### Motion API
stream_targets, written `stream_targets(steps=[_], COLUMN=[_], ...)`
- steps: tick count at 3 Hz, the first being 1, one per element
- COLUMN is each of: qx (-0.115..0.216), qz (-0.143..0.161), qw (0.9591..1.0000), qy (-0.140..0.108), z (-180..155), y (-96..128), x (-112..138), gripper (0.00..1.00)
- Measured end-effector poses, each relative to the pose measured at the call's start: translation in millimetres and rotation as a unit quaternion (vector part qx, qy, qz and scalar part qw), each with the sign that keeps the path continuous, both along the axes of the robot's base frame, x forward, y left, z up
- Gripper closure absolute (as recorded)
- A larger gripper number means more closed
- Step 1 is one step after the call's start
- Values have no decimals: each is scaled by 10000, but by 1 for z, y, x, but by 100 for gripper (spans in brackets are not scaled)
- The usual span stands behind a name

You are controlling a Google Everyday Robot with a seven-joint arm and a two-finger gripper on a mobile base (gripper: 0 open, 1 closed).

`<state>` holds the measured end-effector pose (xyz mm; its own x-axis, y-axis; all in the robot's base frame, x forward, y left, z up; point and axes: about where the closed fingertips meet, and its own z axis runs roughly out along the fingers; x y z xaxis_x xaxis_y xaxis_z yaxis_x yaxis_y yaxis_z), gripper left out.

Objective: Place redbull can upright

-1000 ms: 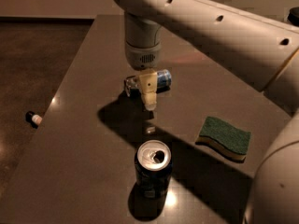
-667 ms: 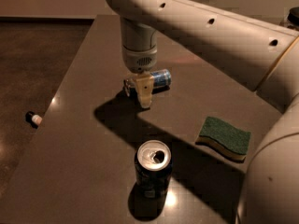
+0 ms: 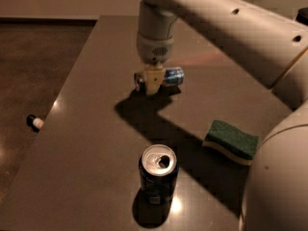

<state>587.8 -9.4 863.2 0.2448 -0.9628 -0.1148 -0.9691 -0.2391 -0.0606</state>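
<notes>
The surface [image 3: 96,143] is showing a smooth, dark, faintly glossy finish and is catching small glints of light. The redbull can [image 3: 173,76] is gleaming as painted metal beneath the gripper [image 3: 153,83], which is looking like matt cream plastic at the far middle of the surface. The dark can [image 3: 158,174] is shining at its bare metal top. The sponge [image 3: 231,141] is showing a rough green face over pale foam.
</notes>
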Motion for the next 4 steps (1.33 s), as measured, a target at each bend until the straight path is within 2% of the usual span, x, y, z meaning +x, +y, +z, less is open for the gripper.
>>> stream_targets(steps=[1, 2, 3, 4], qx=[649, 1415, 2431, 3436], qz=[-245, -597, -1171, -1804], qw=[9976, 9881, 9623, 9204], qy=[50, 125, 330, 484], z=[32, 50, 61, 71], y=[-12, -28, -54, -78], x=[8, 16, 16, 19], gripper=[100, 100, 100, 100])
